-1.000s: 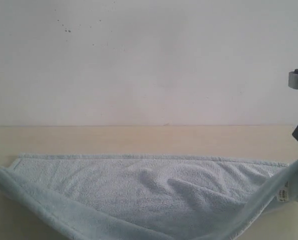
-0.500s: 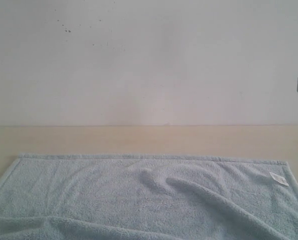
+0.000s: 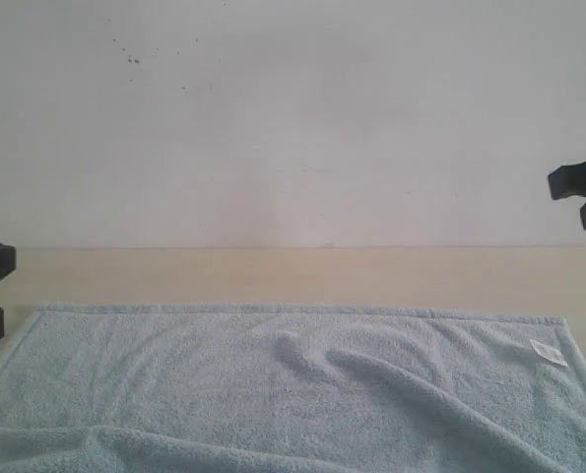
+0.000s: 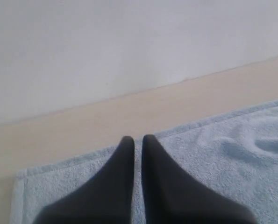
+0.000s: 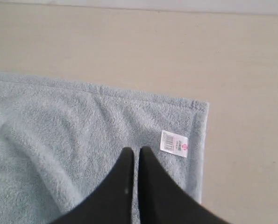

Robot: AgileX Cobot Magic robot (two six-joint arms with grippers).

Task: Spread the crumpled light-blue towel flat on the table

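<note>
The towel (image 3: pixel 174 374) is lying nearly flat, just short of the worktop's (image 3: pixel 273 276) wall-side edge, with two ridges (image 3: pixel 391 379) crossing it. The left claw (image 4: pixel 138 140) and right claw (image 5: pixel 135 151) are hovering closed and empty. Gently tugging opposite corners outward should flatten the ridges.

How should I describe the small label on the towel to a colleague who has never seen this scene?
Start from the pale beige table, where a light-blue towel lies spread. Follow the towel's far hemmed edge to its right corner in the exterior view. Just inside that corner lies the label, a small white printed rectangle, the only patch on the cloth that is not blue.
</note>
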